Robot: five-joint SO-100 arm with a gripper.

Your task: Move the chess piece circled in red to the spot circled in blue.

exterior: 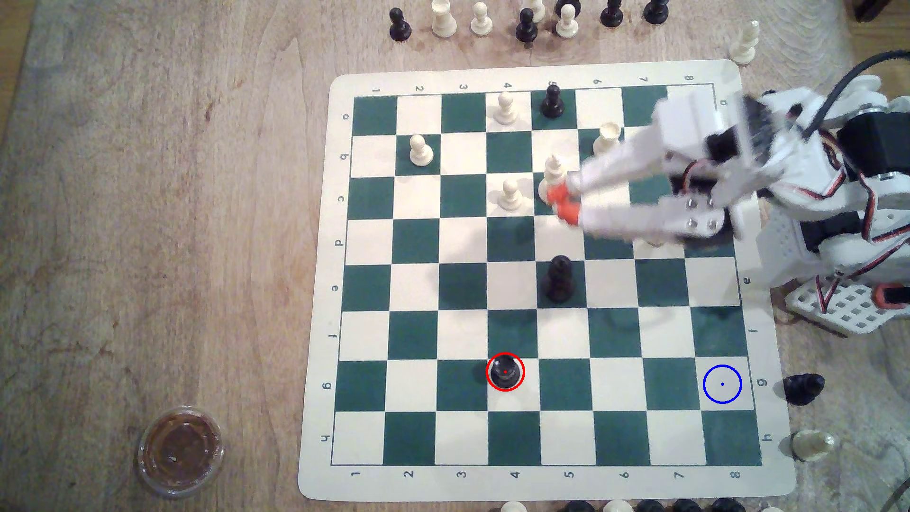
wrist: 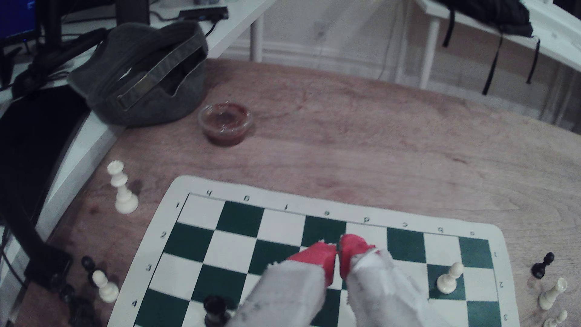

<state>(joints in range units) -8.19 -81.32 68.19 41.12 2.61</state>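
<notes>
The chess piece, a small black rook [exterior: 505, 371] ringed in red, stands on a cream square in row g of the green-and-cream board [exterior: 320, 295]. In the wrist view the rook [wrist: 215, 309] stands close beside my fingers. The spot [exterior: 722, 384] is the cream square with the blue ring, in the same row near the board's edge at the exterior view's right. My gripper [exterior: 564, 204] hangs blurred over the board's middle rows, well away from the rook. Its orange fingertips [wrist: 323, 256] are pressed together with nothing between them.
A taller black piece [exterior: 560, 278] stands between gripper and rook. Cream pieces [exterior: 509, 194] cluster by the fingertips. Captured pieces line the far edge [exterior: 526, 24]; two lie beside the spot [exterior: 802, 389]. A sauce cup [exterior: 179, 450] sits off the board, and a grey cap [wrist: 141, 78] beyond it.
</notes>
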